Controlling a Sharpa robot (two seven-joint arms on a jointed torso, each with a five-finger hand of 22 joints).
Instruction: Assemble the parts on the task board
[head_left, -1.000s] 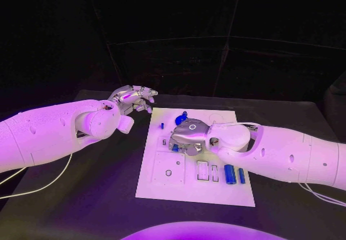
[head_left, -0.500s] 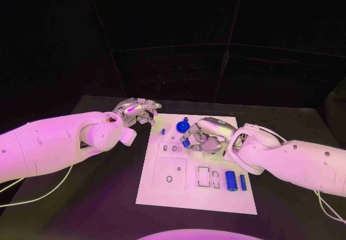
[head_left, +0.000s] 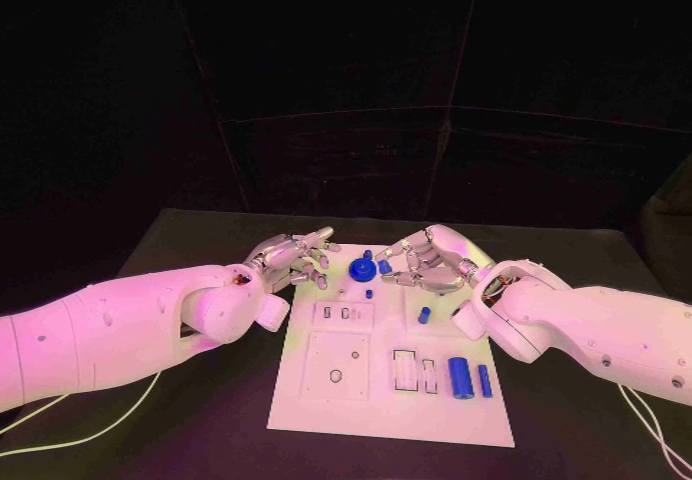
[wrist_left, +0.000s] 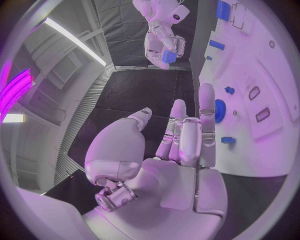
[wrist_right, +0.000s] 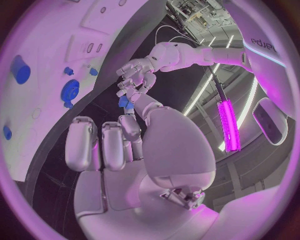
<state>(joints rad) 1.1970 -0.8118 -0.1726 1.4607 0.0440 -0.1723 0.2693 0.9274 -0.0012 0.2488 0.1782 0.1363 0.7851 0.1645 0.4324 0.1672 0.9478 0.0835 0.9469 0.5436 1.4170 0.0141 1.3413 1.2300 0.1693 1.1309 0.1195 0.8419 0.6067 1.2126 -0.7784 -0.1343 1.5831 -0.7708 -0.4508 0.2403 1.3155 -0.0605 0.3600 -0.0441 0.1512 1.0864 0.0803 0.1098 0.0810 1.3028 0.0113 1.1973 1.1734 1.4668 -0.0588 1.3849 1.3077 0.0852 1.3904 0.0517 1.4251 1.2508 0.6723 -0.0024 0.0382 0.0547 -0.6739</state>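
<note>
1. Board work is at the carrying step. The right hand hovers over the board's far edge and pinches a small blue part at its fingertips, its other fingers loosely curled.
2. The left hand holds nothing, its fingers partly curled and spread a little. It sits at the board's far left corner, just off the plate.
3. A blue gear stands near the board's far edge, between the two hands. A blue cylinder lies beside the slots toward the board's near right side.
4. To do this step well, I judge the right hand should keep the part square in the pinch and line it up over its seat before lowering. It should stay clear of the gear close beside it. The left hand could steady the board's corner.
5. The left wrist view shows the pinched part plainly against the dark background. In the head view it shows beside the right hand's fingers. Which seat it suits, I cannot tell.
</note>
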